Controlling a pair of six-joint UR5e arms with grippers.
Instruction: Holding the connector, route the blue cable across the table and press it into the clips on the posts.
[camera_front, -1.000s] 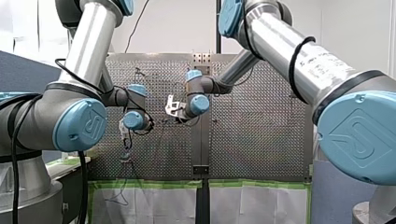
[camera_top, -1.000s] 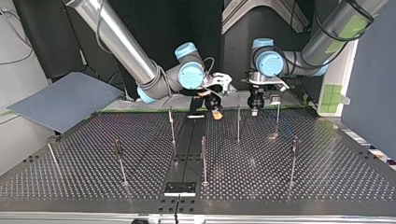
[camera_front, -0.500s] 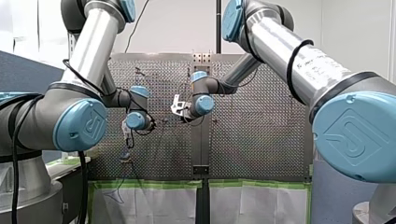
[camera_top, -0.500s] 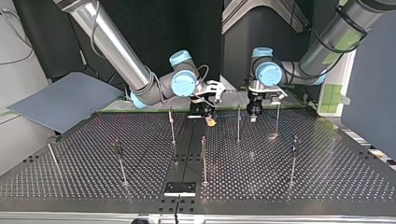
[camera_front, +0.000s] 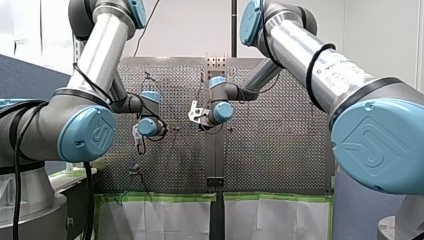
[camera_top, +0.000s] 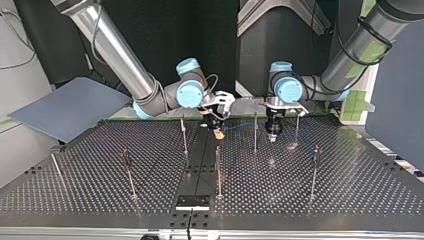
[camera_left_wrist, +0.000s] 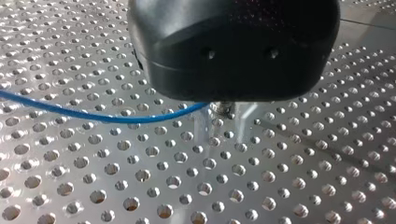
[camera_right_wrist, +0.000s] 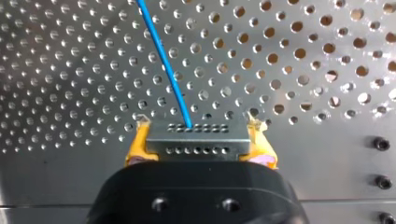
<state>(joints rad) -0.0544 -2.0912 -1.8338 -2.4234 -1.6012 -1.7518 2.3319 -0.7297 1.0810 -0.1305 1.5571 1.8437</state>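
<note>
Right gripper (camera_right_wrist: 198, 133), yellow pads (camera_right_wrist: 136, 145) pinching connector (camera_right_wrist: 196, 139) low over perforated table (camera_right_wrist: 303, 51). Blue cable (camera_right_wrist: 164, 59) runs to left gripper (camera_left_wrist: 223, 112), finger state unclear. Risk: over-tension tears cable free, or it rides past post (camera_top: 255, 131).

posts (camera_top: 218, 172) on the table (camera_top: 350, 200): 7 | blue cable (camera_right_wrist: 166, 60): 1 | connector (camera_right_wrist: 197, 137): 1 | arms (camera_front: 95, 55): 2 | my left gripper (camera_top: 273, 137) + my right gripper (camera_top: 218, 134): 2 grippers
</note>
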